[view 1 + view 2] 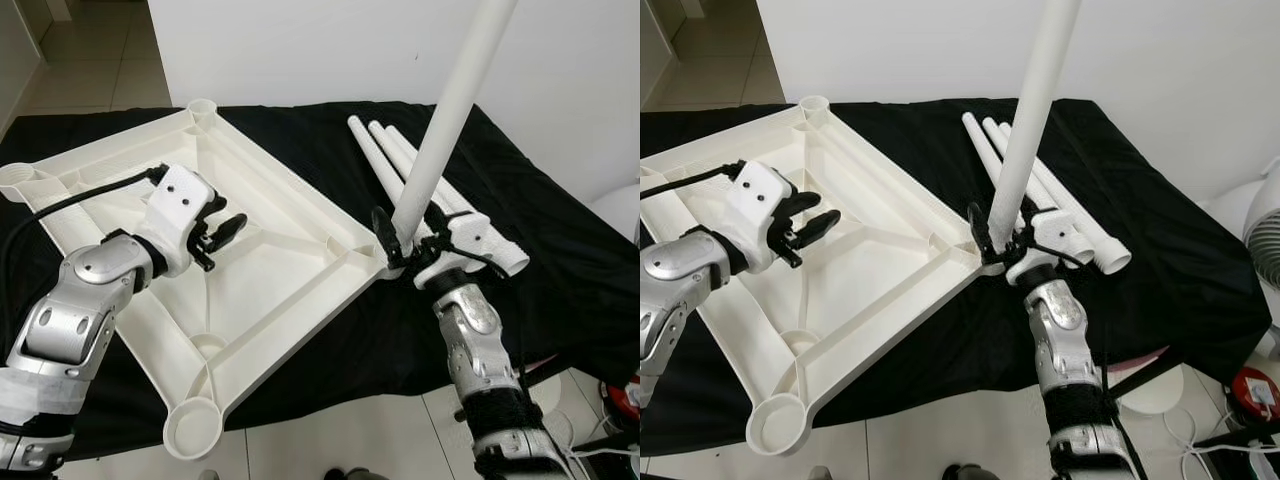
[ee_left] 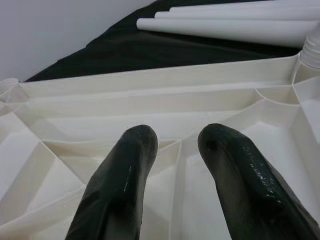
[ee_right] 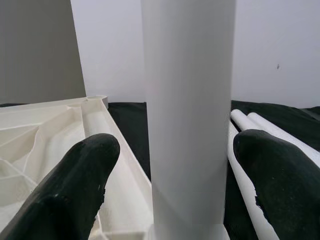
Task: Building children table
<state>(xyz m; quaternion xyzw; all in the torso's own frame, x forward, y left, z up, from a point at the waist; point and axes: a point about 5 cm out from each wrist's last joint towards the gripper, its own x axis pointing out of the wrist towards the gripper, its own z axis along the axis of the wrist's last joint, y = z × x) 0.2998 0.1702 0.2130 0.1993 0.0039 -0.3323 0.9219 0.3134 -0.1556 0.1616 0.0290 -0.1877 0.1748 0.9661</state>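
The white table top lies upside down on a black cloth, ribs facing up. One white leg stands upright in its right corner socket. My right gripper is open around the base of that leg, one finger on each side with a small gap showing. Three spare legs lie side by side just behind it. My left gripper hovers open over the ribbed middle of the table top, holding nothing.
Round leg sockets stand at the near corner and the far corner. The black cloth covers a low surface that ends at a tiled floor in front. A white wall is behind, and a white fan stands at the right.
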